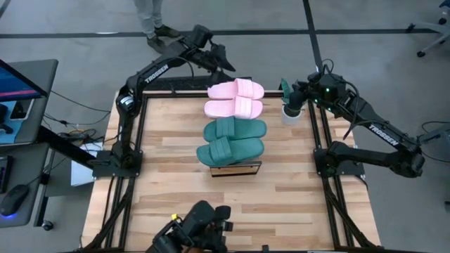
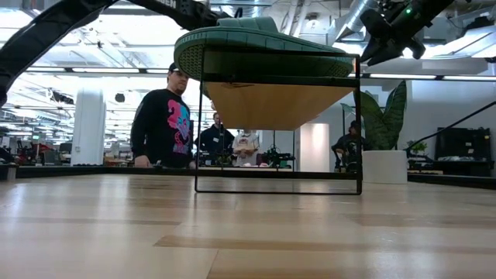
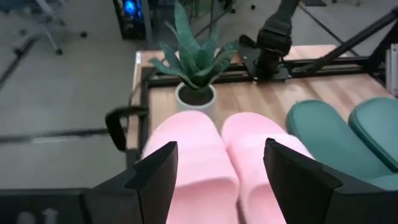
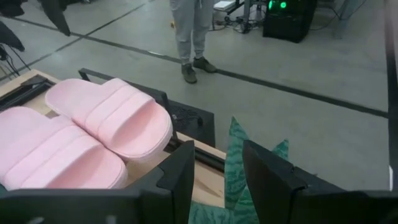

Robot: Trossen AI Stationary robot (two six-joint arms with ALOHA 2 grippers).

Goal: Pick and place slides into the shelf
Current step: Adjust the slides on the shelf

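From above we see all four slides lying side by side on the shelf (image 1: 236, 169), of which only the near end of the black frame and a strip of plank show; the rest is covered. The two pink slides (image 1: 235, 98) lie at the far end, the two teal slides (image 1: 233, 140) nearer the camera.

The low view shows what the overhead one cannot: the shelf's thin black legs (image 2: 277, 130) standing on the wooden table (image 2: 248, 232), the plank's underside, and one teal slide's sole overhanging the top. The pink pair is hidden behind it there.

The left gripper (image 1: 223, 63) hangs just beyond the pink pair, past the table's far edge. Its wrist view shows both fingers (image 3: 155, 177) spread wide with nothing between them, the pink slides below.

The right gripper (image 1: 287, 90) sits over a potted plant (image 1: 290, 111) at the table's far right corner. Its fingers (image 4: 180, 174) stand apart, empty, with green leaves beneath.

A person (image 2: 164, 120) stands behind the table; from above only the legs and shoes show, and the right wrist view cuts them off above the legs.
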